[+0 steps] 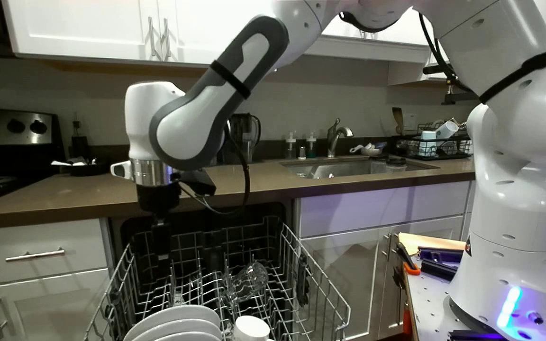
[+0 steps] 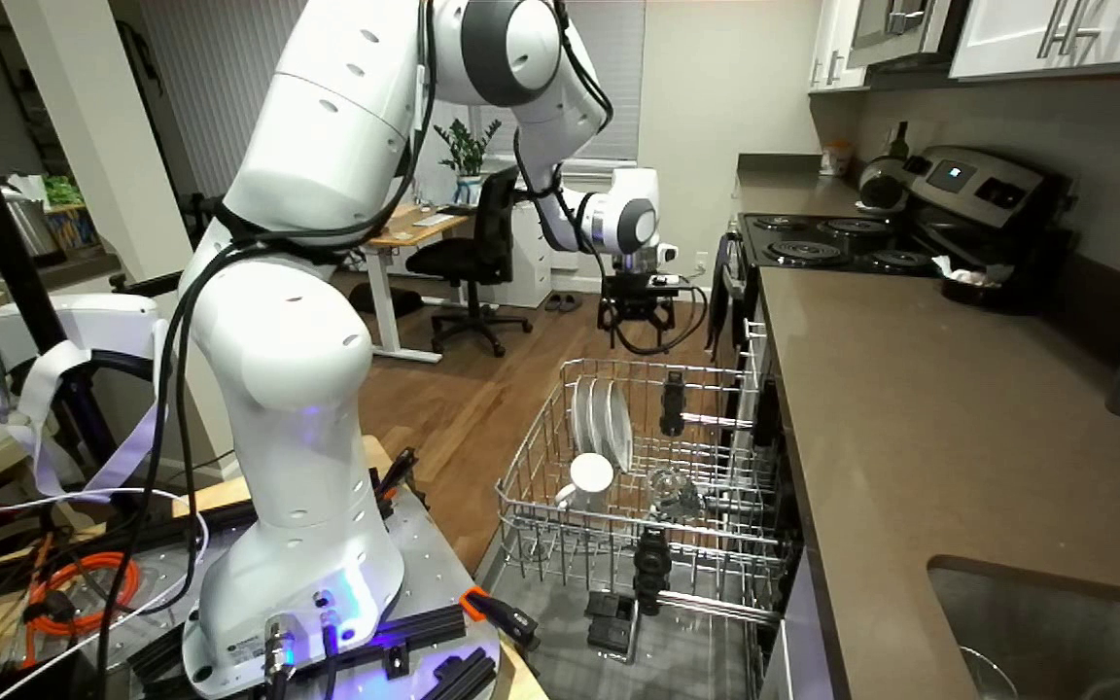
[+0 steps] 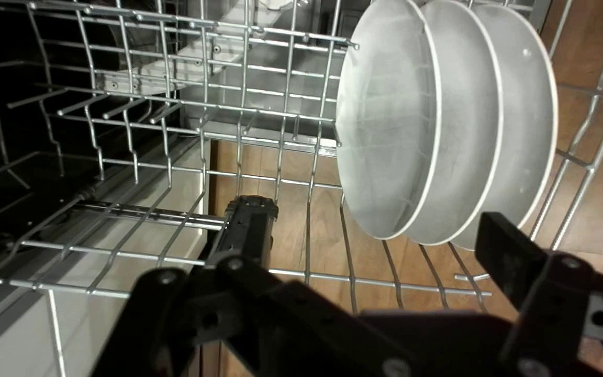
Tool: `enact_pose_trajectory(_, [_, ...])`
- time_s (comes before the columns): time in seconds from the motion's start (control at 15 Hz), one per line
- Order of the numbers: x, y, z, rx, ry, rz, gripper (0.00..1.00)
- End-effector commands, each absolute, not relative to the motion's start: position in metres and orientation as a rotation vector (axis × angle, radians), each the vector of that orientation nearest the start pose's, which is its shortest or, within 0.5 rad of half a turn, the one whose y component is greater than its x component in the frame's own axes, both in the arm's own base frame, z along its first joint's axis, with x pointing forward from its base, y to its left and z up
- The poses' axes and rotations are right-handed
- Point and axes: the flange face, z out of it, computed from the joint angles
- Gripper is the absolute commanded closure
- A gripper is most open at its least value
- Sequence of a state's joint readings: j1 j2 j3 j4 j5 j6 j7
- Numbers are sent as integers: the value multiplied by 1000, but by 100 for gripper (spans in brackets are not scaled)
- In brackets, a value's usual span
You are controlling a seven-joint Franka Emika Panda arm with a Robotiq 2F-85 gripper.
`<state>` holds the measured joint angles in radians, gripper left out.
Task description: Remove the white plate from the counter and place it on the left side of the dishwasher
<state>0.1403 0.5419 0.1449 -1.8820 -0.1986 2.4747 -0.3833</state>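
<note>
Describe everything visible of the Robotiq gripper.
The Robotiq gripper is black and two-fingered, with jointed links and round bolt heads. It hangs below a silver collar at the wrist, pointing down over the pulled-out dishwasher rack. A black cable loops beside it. In the wrist view its fingers stand wide apart; nothing is gripped, and no contact is evident.

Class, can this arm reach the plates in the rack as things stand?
Likely yes: the open tool hangs near the rack, with no visible obstacle above the plates, though they stand close together.
</note>
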Motion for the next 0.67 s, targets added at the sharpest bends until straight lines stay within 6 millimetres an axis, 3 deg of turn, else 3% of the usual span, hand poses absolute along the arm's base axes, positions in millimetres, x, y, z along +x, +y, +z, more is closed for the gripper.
enact_pose_trajectory(0.0, [596,165,263,-3038,-1272,-99,0])
enact_pose_trajectory(0.33, [579,131,294,-3156,-1203,-165,0])
enact_pose_trajectory(0.6, [563,118,310,-3158,-1161,-150,0])
